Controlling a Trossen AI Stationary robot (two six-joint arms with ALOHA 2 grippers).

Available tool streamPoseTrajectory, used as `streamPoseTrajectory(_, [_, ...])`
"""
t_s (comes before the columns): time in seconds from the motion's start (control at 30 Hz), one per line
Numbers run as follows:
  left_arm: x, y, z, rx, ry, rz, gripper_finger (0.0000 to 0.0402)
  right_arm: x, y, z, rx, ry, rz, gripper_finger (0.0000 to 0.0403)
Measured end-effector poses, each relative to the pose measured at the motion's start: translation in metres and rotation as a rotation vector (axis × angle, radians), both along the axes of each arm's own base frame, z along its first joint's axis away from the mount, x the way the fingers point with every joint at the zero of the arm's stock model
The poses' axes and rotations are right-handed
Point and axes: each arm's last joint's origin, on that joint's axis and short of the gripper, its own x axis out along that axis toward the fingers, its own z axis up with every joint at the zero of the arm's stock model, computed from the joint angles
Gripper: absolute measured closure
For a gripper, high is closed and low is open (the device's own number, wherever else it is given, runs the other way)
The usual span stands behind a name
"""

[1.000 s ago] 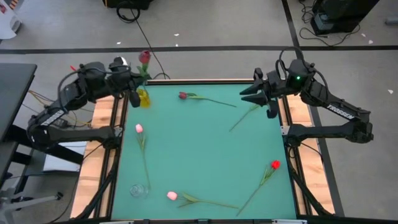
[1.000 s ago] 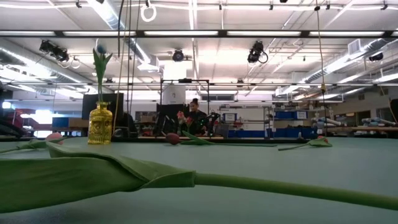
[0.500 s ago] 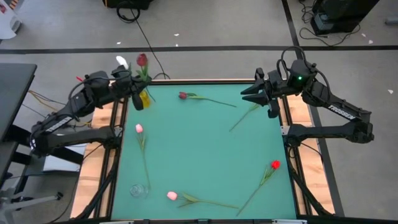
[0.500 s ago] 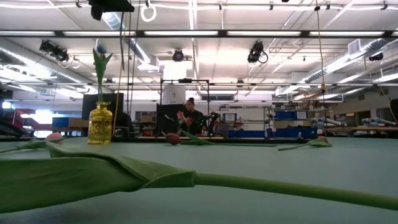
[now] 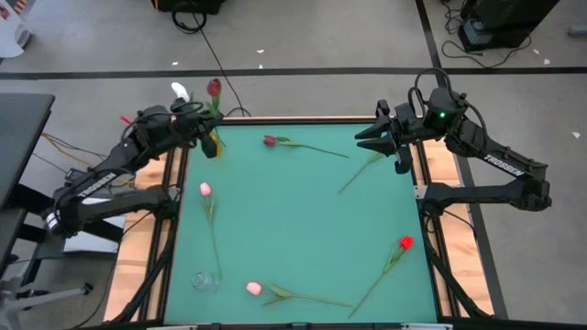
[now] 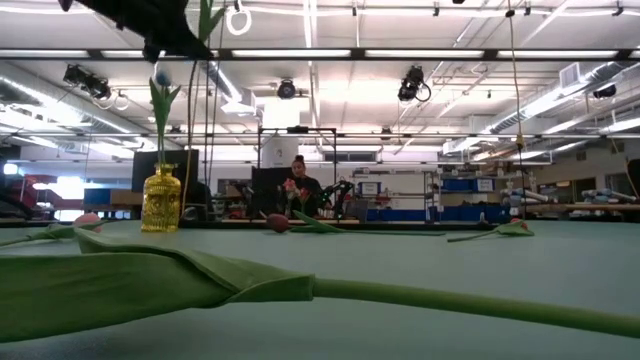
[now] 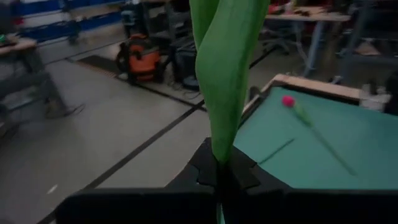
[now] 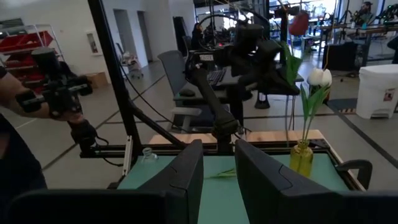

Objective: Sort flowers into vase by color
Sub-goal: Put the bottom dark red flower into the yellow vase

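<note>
My left gripper [image 5: 205, 140] hovers over the table's far left corner, shut on a tulip with a dark red head [image 5: 214, 87]. Right beside it stands the yellow vase [image 8: 302, 158], which holds a white tulip [image 8: 320, 76] upright by its stem. At the far right edge my right gripper [image 5: 364, 140] waits open with nothing between its fingers. Other flowers lie flat on the green mat: a maroon one [image 5: 270, 140], two pink ones [image 5: 204, 189] [image 5: 253, 288] and a red one [image 5: 405, 242]. My left gripper pinches the tulip's green stem and leaf [image 7: 221, 149] between its two shut fingers. The fingers come about level from the table's left side and lie across the stem. The flower stands upright above them, its head [image 8: 298, 23] on top, lifted clear of the table.
A clear glass vase [image 5: 205, 280] stands near the front left corner. One more stem [image 5: 362, 172] lies on the mat below my right gripper. The middle of the mat [image 5: 303, 211] is bare. A person with a hand-held device [image 8: 59, 87] stands at the table's near side.
My left gripper has come down with the dark red tulip, staying close to the yellow vase; in the low view the arm has dropped into the picture from above. The flower has stayed upright in the shut fingers.
</note>
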Motion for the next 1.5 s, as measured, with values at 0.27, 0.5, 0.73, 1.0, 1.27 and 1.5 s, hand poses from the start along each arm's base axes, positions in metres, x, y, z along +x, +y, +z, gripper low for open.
streamPoseTrajectory(0.27, [-0.003, 0.015, 0.000, 0.015, 0.000, 0.120, 0.0400, 0.000, 0.000, 0.000, 0.000, 0.000, 0.000, 0.0300])
streamPoseTrajectory(0.5, [-0.013, 0.024, 0.001, 0.050, 0.029, 0.289, 0.0400, 0.000, 0.000, 0.000, 0.000, 0.000, 0.000, 0.0300])
streamPoseTrajectory(0.73, [-0.016, 0.028, -0.002, 0.011, 0.019, 0.351, 0.0400, 0.000, 0.000, 0.000, 0.000, 0.001, 0.000, 0.0300])
streamPoseTrajectory(1.0, [-0.015, 0.037, -0.008, -0.017, 0.059, 0.393, 0.0400, 0.000, 0.000, 0.000, 0.000, 0.000, 0.000, 0.0300])
streamPoseTrajectory(1.27, [-0.013, 0.051, -0.016, -0.067, 0.076, 0.439, 0.0400, 0.000, 0.000, 0.000, 0.000, 0.000, 0.000, 0.0300])
streamPoseTrajectory(1.5, [-0.010, 0.055, -0.021, -0.114, 0.040, 0.455, 0.0400, 0.000, 0.000, 0.000, 0.000, 0.000, 0.000, 0.0300])
